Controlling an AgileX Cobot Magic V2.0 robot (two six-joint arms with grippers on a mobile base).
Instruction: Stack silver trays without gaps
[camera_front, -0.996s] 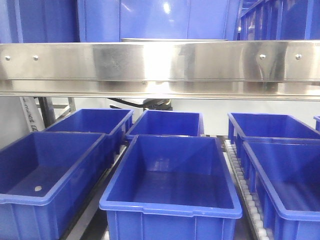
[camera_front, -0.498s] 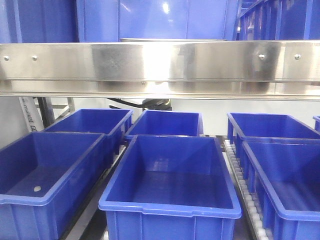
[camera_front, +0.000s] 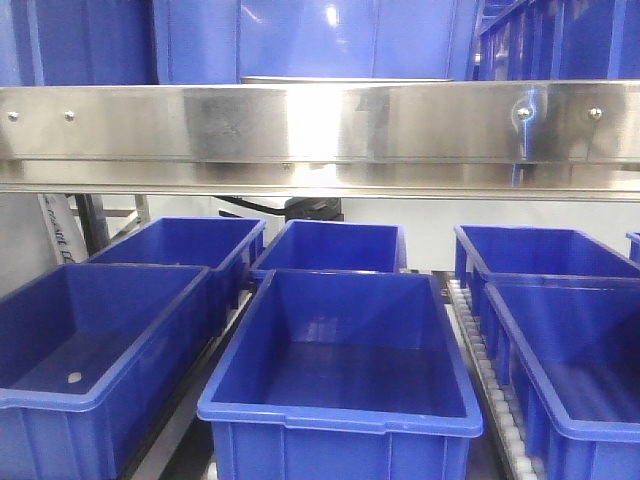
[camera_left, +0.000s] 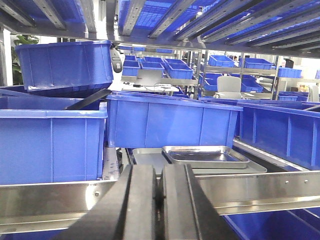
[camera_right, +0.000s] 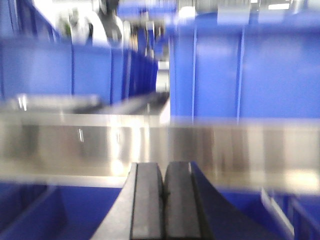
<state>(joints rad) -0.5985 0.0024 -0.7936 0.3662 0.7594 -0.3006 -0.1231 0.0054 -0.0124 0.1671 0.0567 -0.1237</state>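
Beyond the steel shelf rail (camera_left: 250, 192), at about one o'clock from the left gripper (camera_left: 159, 200), two silver trays are sitting on the shelf deck. A smaller, deeper tray (camera_left: 206, 156) is resting on top of a wider flat tray (camera_left: 145, 159), skewed toward its right side rather than nesting squarely. Both are lying with their long axes running roughly nine to three across the left wrist view. Blue bins (camera_left: 170, 122) are crowding the shelf behind and beside them.

Both sets of fingers are pressed together with nothing between them. The right gripper (camera_right: 162, 200) is facing the same kind of steel rail (camera_right: 200, 150), but its picture is smeared with motion blur; a pale tray-like edge at ten o'clock cannot be identified with confidence.

From the front camera empty blue bins (camera_front: 340, 350) under the shelf rail (camera_front: 320, 135) are showing, with a silver tray's rim above it and neither arm visible.

The left arm looks nearer and better lined up; it would need to clear the rail and reach forward and slightly right.
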